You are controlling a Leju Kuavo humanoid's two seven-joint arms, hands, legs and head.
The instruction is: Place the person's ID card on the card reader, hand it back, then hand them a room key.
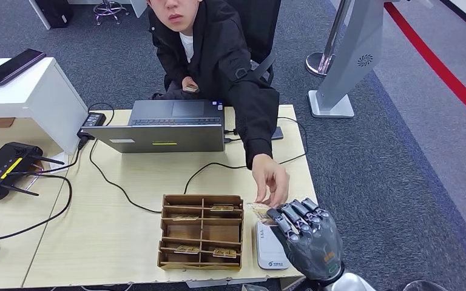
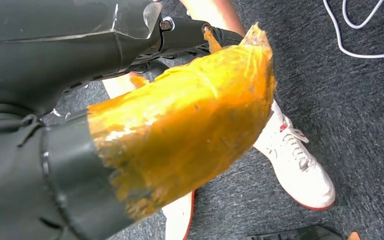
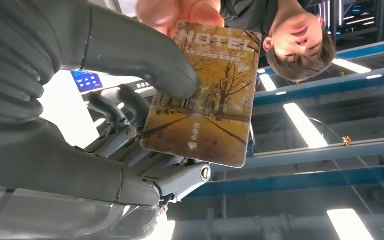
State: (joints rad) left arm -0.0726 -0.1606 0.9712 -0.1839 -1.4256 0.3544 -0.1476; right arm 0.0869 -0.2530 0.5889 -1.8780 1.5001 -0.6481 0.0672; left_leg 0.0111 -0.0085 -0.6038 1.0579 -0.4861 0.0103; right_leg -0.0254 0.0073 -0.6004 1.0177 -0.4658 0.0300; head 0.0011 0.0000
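The desk (image 1: 127, 242) is carrying a laptop (image 1: 167, 126) at 12 o'clock, with a person (image 1: 218, 54) sitting behind it. A wooden organizer (image 1: 201, 231) is sitting at 6 o'clock, a white card reader (image 1: 269, 247) just beside it at 3 o'clock. The right robot hand (image 1: 306, 233) is hovering over the reader, pinching the room key (image 3: 205, 95) between thumb and fingers, its long axis pointing toward the person's hand (image 1: 271, 179), which is touching its far end. The left robot hand (image 2: 130, 110) is hanging above the floor; whether it is open I cannot tell.
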